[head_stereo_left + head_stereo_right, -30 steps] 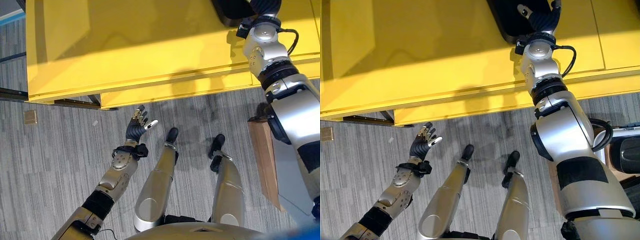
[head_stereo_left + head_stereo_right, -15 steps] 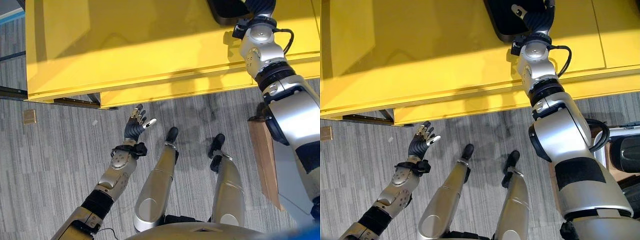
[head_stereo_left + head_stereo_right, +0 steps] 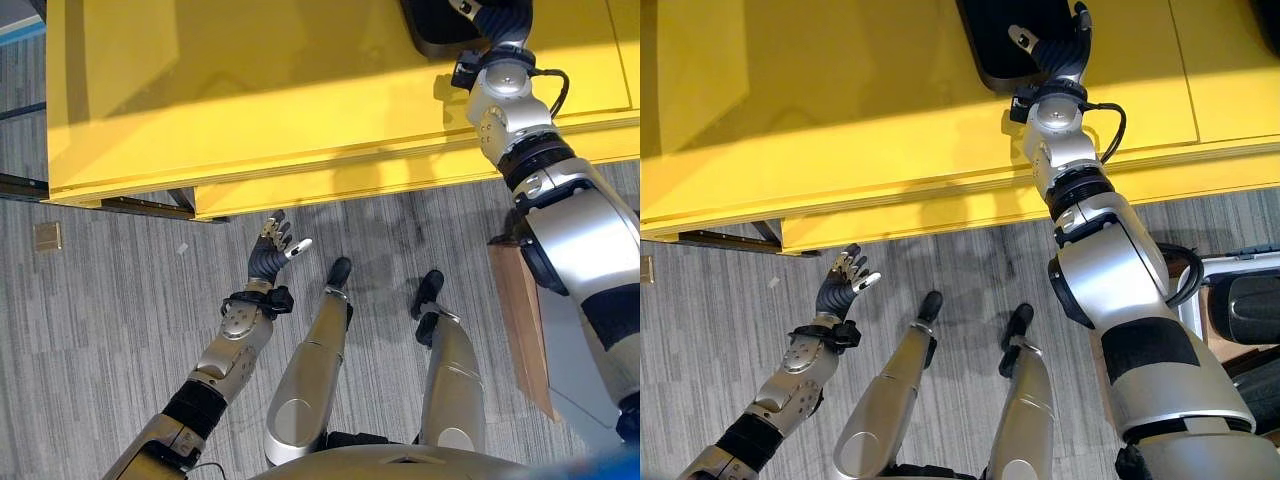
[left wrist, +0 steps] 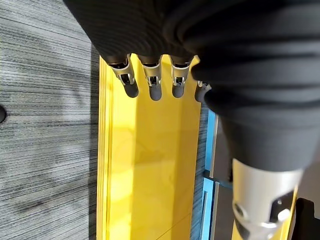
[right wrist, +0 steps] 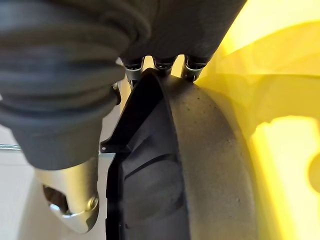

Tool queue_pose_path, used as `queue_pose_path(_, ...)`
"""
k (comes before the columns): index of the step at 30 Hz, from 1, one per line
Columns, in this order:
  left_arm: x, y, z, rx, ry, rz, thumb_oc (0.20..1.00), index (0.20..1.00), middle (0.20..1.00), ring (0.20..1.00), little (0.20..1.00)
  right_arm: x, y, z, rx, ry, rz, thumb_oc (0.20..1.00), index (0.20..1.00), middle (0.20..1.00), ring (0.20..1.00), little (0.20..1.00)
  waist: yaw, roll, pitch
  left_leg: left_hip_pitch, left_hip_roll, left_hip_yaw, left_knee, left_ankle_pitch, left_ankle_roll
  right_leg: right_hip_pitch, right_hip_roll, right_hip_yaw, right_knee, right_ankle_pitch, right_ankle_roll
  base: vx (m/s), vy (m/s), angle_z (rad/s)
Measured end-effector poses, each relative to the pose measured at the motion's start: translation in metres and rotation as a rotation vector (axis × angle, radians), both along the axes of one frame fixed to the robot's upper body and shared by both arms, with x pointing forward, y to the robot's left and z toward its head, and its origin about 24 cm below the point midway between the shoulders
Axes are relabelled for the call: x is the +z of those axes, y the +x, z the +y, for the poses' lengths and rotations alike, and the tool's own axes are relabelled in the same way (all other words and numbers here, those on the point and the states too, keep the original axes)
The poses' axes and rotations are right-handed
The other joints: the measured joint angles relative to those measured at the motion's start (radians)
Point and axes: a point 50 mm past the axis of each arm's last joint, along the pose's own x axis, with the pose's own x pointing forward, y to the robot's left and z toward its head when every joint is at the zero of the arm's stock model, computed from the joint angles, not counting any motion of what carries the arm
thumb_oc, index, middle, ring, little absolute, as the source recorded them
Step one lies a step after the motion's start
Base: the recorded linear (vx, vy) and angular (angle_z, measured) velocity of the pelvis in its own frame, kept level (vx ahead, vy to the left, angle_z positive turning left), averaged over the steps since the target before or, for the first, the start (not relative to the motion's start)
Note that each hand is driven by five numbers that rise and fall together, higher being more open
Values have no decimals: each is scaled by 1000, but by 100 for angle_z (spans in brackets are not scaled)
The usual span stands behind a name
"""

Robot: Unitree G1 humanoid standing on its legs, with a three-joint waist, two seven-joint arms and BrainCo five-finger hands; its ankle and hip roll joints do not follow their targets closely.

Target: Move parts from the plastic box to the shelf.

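A yellow shelf [image 3: 250, 90] spans the far side of the scene above the grey floor. On its top at the far right lies a black rounded plastic part [image 3: 995, 40]. My right hand [image 3: 1055, 48] reaches over it, fingers spread open along its right side and thumb on the near side; the right wrist view shows the black part [image 5: 160, 165] against the open hand. My left hand [image 3: 272, 255] hangs open over the floor just in front of the shelf's edge, fingers [image 4: 155, 87] straight and holding nothing.
A brown wooden board [image 3: 522, 330] stands on the floor at the right, next to my right arm. A small tan square [image 3: 46, 236] lies on the floor at the left. A dark rounded object [image 3: 1248, 308] sits at the right edge.
My right hand has moved left along the shelf top, pushing the black part with it. The view has shifted slightly. The left hand has stayed where it was.
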Motion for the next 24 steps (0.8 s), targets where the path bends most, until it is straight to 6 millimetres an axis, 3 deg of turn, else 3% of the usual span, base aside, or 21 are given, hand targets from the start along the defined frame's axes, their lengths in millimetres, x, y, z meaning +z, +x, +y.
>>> queue_pose_path(24, -2, 0, 1, 5, 3, 9, 1000, 1000, 1000, 1000, 1000, -2, 0, 6, 16, 12, 0, 1000, 1000, 1000, 1000, 1000, 0, 0, 0, -1, 0, 3, 8, -3, 3, 5, 1, 0, -8, 5, 0, 0, 0, 0)
